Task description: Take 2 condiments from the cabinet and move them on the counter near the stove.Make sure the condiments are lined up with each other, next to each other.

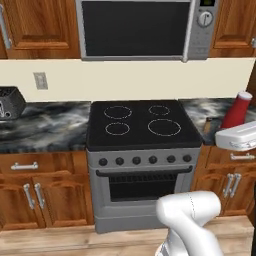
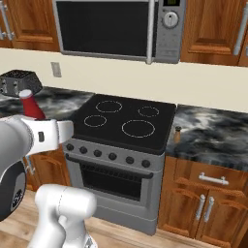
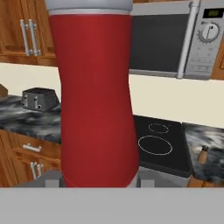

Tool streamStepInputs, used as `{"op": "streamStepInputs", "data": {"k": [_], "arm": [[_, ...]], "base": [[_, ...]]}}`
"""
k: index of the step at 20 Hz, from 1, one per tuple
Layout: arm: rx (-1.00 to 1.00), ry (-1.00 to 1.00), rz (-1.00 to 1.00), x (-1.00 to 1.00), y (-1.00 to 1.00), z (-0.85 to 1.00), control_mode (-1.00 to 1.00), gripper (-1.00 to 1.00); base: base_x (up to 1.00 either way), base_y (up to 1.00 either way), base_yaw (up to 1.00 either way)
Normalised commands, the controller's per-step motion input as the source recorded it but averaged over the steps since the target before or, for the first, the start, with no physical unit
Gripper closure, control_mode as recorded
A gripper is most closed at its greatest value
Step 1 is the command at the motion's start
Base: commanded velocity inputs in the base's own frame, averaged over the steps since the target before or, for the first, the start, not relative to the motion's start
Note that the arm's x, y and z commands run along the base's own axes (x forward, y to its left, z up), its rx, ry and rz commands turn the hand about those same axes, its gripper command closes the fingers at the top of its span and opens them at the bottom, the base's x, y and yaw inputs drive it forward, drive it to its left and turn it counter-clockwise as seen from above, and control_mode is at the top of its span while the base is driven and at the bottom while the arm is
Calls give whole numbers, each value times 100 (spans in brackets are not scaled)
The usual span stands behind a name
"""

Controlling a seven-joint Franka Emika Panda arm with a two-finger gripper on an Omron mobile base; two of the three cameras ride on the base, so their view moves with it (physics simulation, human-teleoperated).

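Where the pincer grips, red tapered bottle, pale cap.

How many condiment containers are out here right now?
2. The red bottle is in the gripper, left of the stove. The brown shaker stands on the counter right of the stove. Others may be hidden.
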Motion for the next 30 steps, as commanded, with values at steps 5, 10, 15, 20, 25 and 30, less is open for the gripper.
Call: {"op": "streamStepInputs", "data": {"k": [5,10,15,20,25,30], "arm": [[0,0,0,0,0,0,100,100],[0,0,0,0,0,0,100,100],[0,0,0,0,0,0,100,100],[0,0,0,0,0,0,100,100],[0,0,0,0,0,0,100,100],[0,0,0,0,0,0,100,100]], "base": [[32,-4,-1],[36,-6,-4],[77,-43,-7],[77,-41,-7],[60,-40,-9],[35,-41,-12]]}}
